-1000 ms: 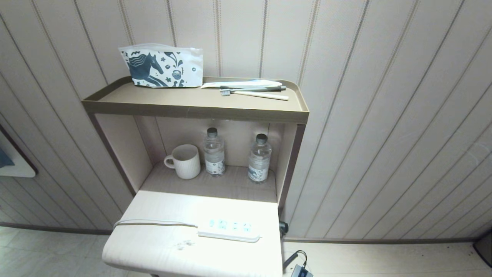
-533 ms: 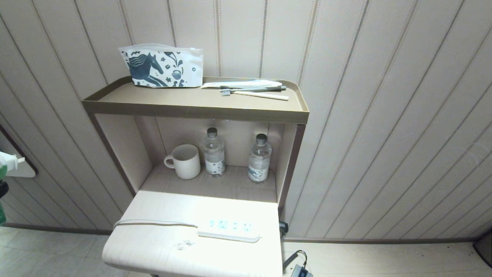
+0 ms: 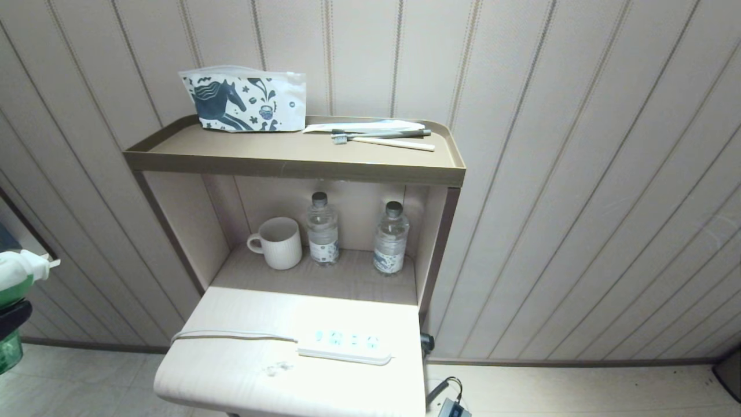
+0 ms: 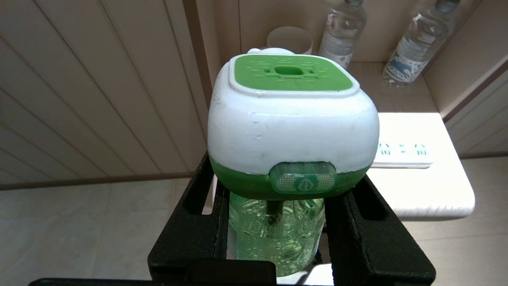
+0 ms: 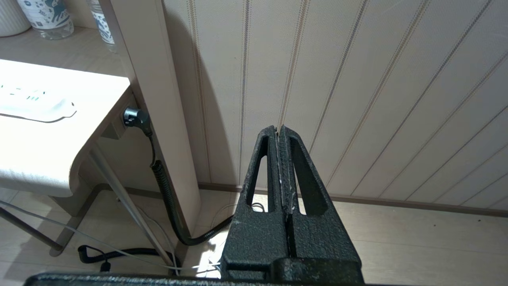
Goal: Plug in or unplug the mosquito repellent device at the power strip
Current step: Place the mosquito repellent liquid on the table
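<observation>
Gripping the clear green bottle of the mosquito repellent device [image 4: 292, 131], the left tool [image 4: 278, 230] had its two black fingers [image 4: 190, 238] closed against the bottle's sides, with the white and green head standing above them. In the head view the device [image 3: 16, 277] showed at the far left edge, in the air, well apart from the surface [image 3: 231, 370] and its power strip [image 3: 346, 346]. The right tool [image 5: 281, 167] hung beside the unit's right side above the floor, its fingers pressed together on nothing, near a black coiled cable [image 5: 166, 198].

The power strip lay flat near the right edge of the pale surface, every socket vacant, its white cord [image 3: 231, 335] running off to the left. Behind it, in the open shelf compartment, a ribbed white mug [image 3: 278, 242] stood left of two water bottles [image 3: 322, 230]. On the top shelf [image 3: 289, 168], a horse-print pouch [image 3: 246, 101] leaned against the panelled wall, with toothbrushes [image 3: 382, 139] lying to its right.
</observation>
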### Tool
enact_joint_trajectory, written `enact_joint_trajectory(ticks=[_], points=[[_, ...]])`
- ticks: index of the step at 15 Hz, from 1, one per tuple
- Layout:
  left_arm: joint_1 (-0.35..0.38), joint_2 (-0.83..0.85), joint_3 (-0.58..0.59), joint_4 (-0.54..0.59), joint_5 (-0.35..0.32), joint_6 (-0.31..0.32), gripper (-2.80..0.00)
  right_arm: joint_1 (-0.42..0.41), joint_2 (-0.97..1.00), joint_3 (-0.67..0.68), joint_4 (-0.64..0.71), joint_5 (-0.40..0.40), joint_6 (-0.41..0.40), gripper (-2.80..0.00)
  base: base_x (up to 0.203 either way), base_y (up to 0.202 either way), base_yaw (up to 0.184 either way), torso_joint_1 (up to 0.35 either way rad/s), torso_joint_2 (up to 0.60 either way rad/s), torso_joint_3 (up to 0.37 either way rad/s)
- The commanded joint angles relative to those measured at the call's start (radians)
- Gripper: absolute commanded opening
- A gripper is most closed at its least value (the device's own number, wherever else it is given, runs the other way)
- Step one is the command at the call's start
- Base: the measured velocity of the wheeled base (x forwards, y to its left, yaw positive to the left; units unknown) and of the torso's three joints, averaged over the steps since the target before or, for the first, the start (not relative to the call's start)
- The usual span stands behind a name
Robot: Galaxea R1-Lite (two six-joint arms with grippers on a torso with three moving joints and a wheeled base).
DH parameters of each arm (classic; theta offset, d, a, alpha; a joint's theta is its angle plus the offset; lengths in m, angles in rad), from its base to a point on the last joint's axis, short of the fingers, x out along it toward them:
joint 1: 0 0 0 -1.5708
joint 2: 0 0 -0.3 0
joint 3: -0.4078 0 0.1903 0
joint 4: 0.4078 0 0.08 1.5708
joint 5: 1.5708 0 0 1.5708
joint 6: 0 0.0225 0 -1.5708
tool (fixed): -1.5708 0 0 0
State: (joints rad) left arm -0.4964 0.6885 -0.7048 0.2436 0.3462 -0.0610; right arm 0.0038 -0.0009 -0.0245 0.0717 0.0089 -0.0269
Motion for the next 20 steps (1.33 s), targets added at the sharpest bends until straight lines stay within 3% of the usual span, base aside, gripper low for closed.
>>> enact_joint_trajectory(ticks=[1,3,4,5,6,8,20], points=[[0.002,-0.012,0.007,-0.002,0.003,0.007,-2.8,0.001,0.001,0.0,0.0,0.0,-0.001,-2.8,0.0,0.0,0.0,0.0,0.0,0.0],[0.102,-0.017,0.037,-0.048,-0.042,0.044,-2.8,0.001,0.001,0.0,0.0,0.0,-0.001,-2.8,0.0,0.0,0.0,0.0,0.0,0.0],[0.213,-0.017,0.055,-0.087,-0.104,0.064,-2.8,0.001,0.001,0.0,0.0,0.0,-0.001,-2.8,0.0,0.0,0.0,0.0,0.0,0.0],[0.318,-0.028,0.085,-0.119,-0.207,0.092,-2.8,0.001,0.001,0.0,0.0,0.0,-0.001,-2.8,0.0,0.0,0.0,0.0,0.0,0.0],[0.383,-0.043,0.119,-0.147,-0.314,0.123,-2.8,0.001,0.001,0.0,0.0,0.0,-0.001,-2.8,0.0,0.0,0.0,0.0,0.0,0.0],[0.456,-0.09,0.199,-0.182,-0.394,0.17,-2.8,0.001,0.001,0.0,0.0,0.0,-0.001,-2.8,0.0,0.0,0.0,0.0,0.0,0.0],[0.472,-0.11,0.254,-0.184,-0.4,0.171,-2.8,0.001,0.001,0.0,0.0,0.0,-0.001,-2.8,0.0,0.0,0.0,0.0,0.0,0.0]])
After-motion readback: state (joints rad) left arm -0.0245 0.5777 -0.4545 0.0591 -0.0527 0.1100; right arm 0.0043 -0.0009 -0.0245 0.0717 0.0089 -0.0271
